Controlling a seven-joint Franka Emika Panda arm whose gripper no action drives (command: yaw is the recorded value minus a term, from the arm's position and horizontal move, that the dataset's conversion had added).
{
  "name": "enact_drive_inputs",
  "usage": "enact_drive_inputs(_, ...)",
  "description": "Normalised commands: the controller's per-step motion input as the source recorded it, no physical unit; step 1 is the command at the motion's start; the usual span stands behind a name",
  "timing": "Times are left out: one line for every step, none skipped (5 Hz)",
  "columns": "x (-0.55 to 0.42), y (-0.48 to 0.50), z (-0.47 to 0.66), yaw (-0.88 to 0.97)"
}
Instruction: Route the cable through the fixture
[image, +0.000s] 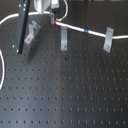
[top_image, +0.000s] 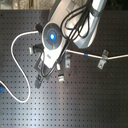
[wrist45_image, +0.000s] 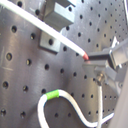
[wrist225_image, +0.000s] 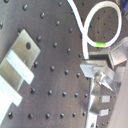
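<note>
White cord is what we follow first: the cable (image: 75, 27) runs across a black board (image: 65, 95) full of small holes, and in the first exterior view we see it pass from the gripper (image: 53, 18) at the top, over the middle bracket (image: 63, 39), on past a short blue band (image: 88, 31) to the bracket (image: 108, 41) nearest the first exterior view's right edge; a third bracket (image: 32, 33) stands on the other side of the middle bracket, apart from the cord; beyond that third bracket the cable arcs away and curves down the board's far side; in the second exterior view the arm (top_image: 55, 37) hangs beside the middle bracket and leaves most of it clear, while the cable (top_image: 17, 60) loops wide around on the board (top_image: 90, 100) and a straight stretch leaves the arm toward a bracket (top_image: 102, 60); in the second wrist view we see the red mark (wrist45_image: 87, 57) partway along the cable lying right at the tip of a dark finger (wrist45_image: 102, 56), so the fingers look closed on the cord near that mark, though we see only one finger clearly; a green band (wrist45_image: 52, 94) sits on another loop of it; in the second wrist view a bracket (wrist225_image: 20, 62) lies well apart from the loop (wrist225_image: 102, 30).
</note>
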Motion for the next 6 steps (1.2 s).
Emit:
enact_drive_inputs(-0.021,0.014,0.0,0.0)
enact_drive_inputs(0.006,0.082,-0.09,0.0)
enact_drive_inputs(-0.007,-0.004,-0.66,0.0)
enact_drive_inputs(0.08,-0.02,-0.57,0.0)
enact_drive_inputs(0.21,0.182,-0.13,0.0)
enact_drive_inputs(0.146,0.423,0.01,-0.01)
